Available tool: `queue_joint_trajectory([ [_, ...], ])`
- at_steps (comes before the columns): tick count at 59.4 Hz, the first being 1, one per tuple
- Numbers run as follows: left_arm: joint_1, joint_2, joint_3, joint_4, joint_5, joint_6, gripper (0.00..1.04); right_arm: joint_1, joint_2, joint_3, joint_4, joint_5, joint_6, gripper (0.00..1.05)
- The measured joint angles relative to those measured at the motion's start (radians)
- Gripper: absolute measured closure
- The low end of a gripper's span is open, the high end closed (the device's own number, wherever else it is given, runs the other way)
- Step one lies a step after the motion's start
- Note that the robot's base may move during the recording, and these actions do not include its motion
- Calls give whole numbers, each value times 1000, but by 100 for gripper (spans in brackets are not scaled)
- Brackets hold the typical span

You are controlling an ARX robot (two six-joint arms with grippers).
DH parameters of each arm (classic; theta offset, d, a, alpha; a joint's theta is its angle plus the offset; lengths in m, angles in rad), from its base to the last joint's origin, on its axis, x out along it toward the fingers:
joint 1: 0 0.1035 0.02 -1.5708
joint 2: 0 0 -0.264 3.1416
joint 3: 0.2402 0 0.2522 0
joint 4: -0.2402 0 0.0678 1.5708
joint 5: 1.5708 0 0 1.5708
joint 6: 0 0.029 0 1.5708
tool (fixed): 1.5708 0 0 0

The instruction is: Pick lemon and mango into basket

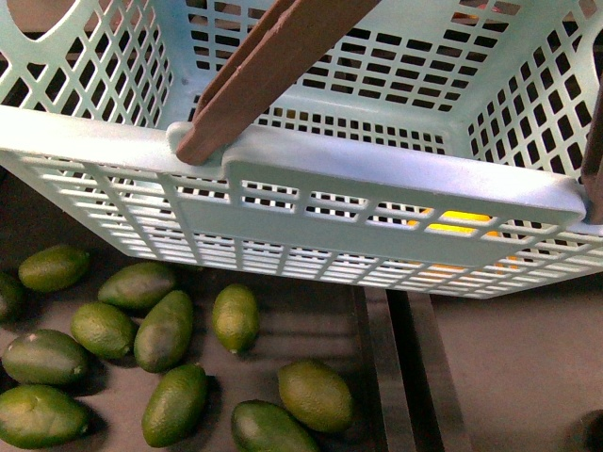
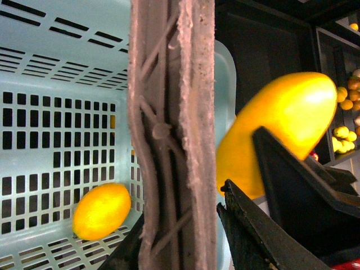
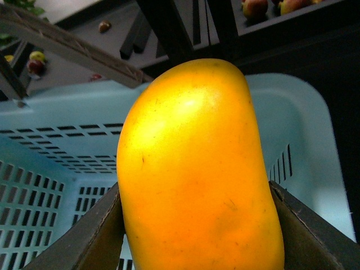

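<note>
The turquoise basket (image 1: 396, 179) hangs tilted and fills the upper front view. My left gripper (image 2: 177, 225) is shut on its brown handle (image 2: 169, 112). The lemon (image 2: 101, 211) lies on the slotted floor inside the basket (image 2: 50, 73). My right gripper (image 3: 197, 225) is shut on the mango (image 3: 197, 169), one finger pressing on each side. It holds the mango over the basket's (image 3: 298, 129) rim. From the left wrist the mango (image 2: 275, 124) shows just beside the handle, outside the near wall. Something yellow (image 1: 452, 223) shows through the wall slots; which fruit it is I cannot tell.
Several dark green oval fruits (image 1: 165, 330) lie in a dark tray below the basket, bounded by a rail (image 1: 396, 367) on its right. Shelves with more fruit (image 2: 343, 135) stand behind, and apples (image 3: 256, 7) sit on a far shelf.
</note>
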Motion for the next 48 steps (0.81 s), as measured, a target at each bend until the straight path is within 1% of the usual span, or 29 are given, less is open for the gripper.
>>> queue_joint_trajectory([
  [7,0,0,0,0,0,0,79,19,42,4,0,14,0,40],
  [12,0,0,0,0,0,0,79,25,52,4,0,26,2,25],
  [17,0,0,0,0,-2,0,79,25,43,8,-4,28,4,15],
  [18,0,0,0,0,-2,0,79,25,37,9,-5,29,6,12],
  [21,0,0,0,0,-2,0,79,22,23,10,-7,27,10,7],
  [28,0,2,-2,0,3,-1,79,-2,-29,9,-27,27,10,9],
  [33,0,2,-3,0,2,-6,79,-36,-84,7,-49,26,5,9],
  [37,0,2,-3,0,-7,0,79,-85,-159,-9,-90,27,-3,9],
  [42,2,2,-3,0,-10,1,79,-113,-203,-18,-103,40,-10,9],
  [43,2,2,-3,0,-10,1,79,-113,-206,-23,-92,51,-15,9],
  [44,2,2,-3,0,-9,0,79,-113,-212,-44,-37,84,-43,12],
  [45,2,2,-3,0,-9,0,79,-113,-216,-58,-4,97,-67,14],
  [46,2,2,-3,0,-9,0,79,-113,-223,-87,63,115,-95,17],
  [48,2,2,-3,0,-8,2,79,-114,-233,-135,155,126,-159,22],
])
